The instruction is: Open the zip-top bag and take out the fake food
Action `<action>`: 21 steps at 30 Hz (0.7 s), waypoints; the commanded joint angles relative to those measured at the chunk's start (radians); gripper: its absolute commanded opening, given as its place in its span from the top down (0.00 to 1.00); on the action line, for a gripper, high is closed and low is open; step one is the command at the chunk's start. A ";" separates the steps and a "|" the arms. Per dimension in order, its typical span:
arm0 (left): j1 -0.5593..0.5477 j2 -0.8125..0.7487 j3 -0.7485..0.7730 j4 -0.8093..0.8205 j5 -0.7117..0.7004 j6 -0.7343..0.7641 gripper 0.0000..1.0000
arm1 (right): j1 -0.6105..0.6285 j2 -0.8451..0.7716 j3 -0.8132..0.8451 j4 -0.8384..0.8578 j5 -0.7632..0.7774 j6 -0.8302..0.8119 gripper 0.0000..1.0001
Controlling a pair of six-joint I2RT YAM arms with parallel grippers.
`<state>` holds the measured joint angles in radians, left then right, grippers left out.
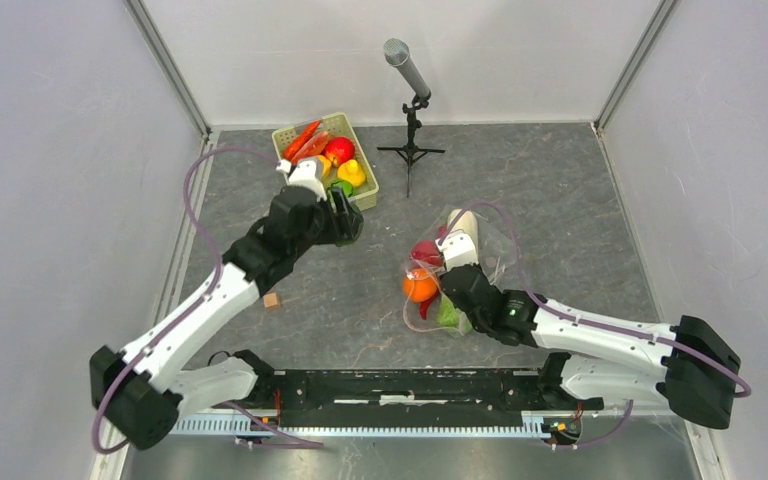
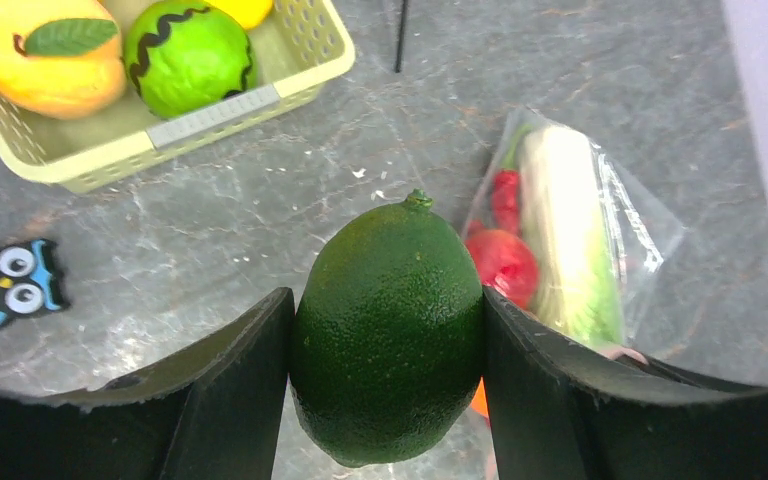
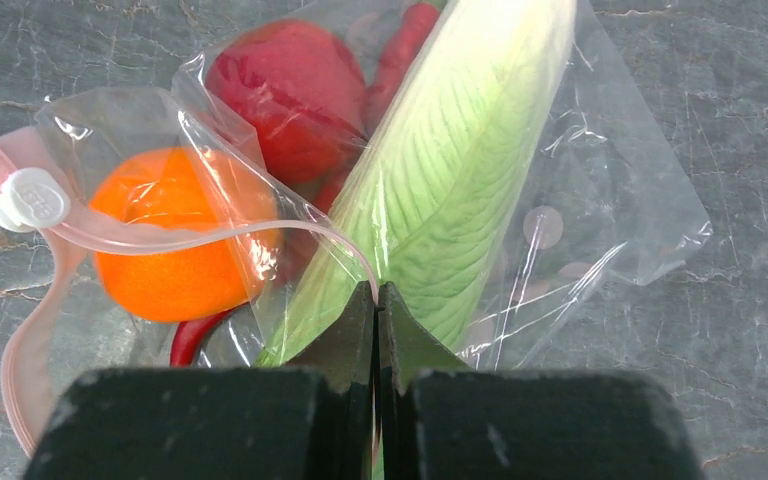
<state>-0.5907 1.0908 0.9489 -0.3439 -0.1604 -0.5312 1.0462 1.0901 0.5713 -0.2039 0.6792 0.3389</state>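
My left gripper [image 2: 388,340] is shut on the dark green round fruit [image 2: 390,330] and holds it above the table, just in front of the basket [image 1: 305,190]. The clear zip-top bag [image 3: 610,190] lies right of centre [image 1: 485,250], its mouth open. My right gripper [image 3: 377,300] is shut on its pale pink zip strip [image 3: 140,238]; the white slider [image 3: 28,198] sits at the strip's left end. Inside are the round orange [image 3: 160,250], a red piece [image 3: 285,90] and the long white-and-green cabbage [image 3: 460,170].
The pale yellow-green lattice basket [image 2: 220,110] at the back left holds toy produce, with yellow peppers [image 1: 352,172]. A microphone on a small tripod [image 1: 412,120] stands behind the bag. An owl sticker [image 2: 5,285] and a small brown block [image 1: 272,299] lie on the table.
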 commanded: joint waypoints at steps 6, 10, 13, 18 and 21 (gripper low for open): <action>0.194 0.366 0.319 -0.043 -0.012 0.174 0.45 | -0.008 -0.080 -0.026 0.021 0.021 -0.024 1.00; 0.256 0.547 0.463 -0.040 -0.010 0.216 0.44 | -0.011 -0.086 -0.032 0.032 0.015 -0.033 1.00; 0.290 0.681 0.573 -0.055 -0.017 0.251 0.40 | -0.012 -0.085 -0.034 0.042 0.009 -0.036 1.00; 0.315 0.831 0.705 -0.067 0.016 0.271 0.31 | -0.015 -0.078 -0.034 0.055 -0.003 -0.046 1.00; 0.316 0.866 0.739 -0.065 0.016 0.283 0.21 | -0.017 -0.075 -0.031 0.055 -0.007 -0.052 1.00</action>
<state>-0.2756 1.9324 1.6112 -0.4053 -0.1539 -0.3161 1.0378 1.0218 0.5415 -0.1867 0.6693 0.3038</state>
